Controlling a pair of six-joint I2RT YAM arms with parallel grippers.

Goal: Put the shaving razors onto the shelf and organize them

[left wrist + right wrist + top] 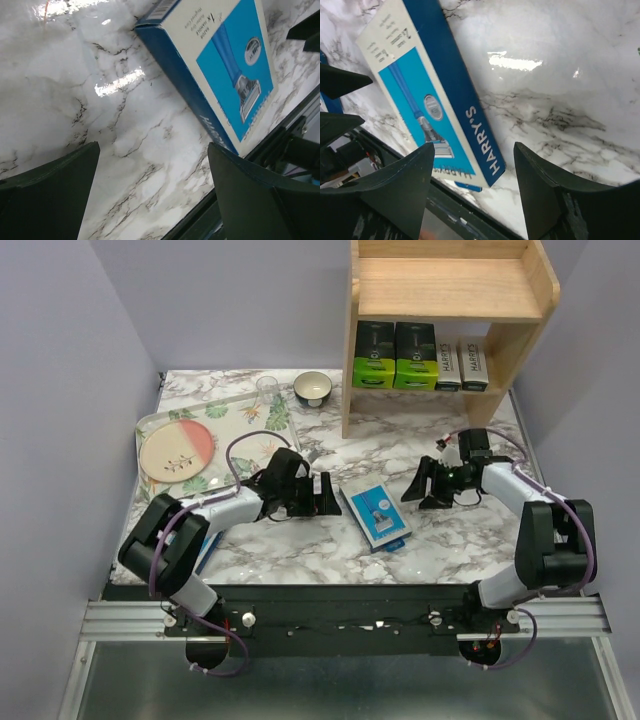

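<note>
Blue pack (377, 515) is laid flat on table (290, 545) between left gripper (328, 496) and right gripper (420, 488); both sets of jaws are spread, empty.

A white-and-grey marble desk (300, 552) carries a rectangular leaf-patterned tray (240, 418) at its far left. A pink-and-cream round plate (176, 452) lies in the tray. A clear glass (268, 390) stands at the tray's far right corner, and a small dark bowl (313, 388) sits just right of that.
</note>
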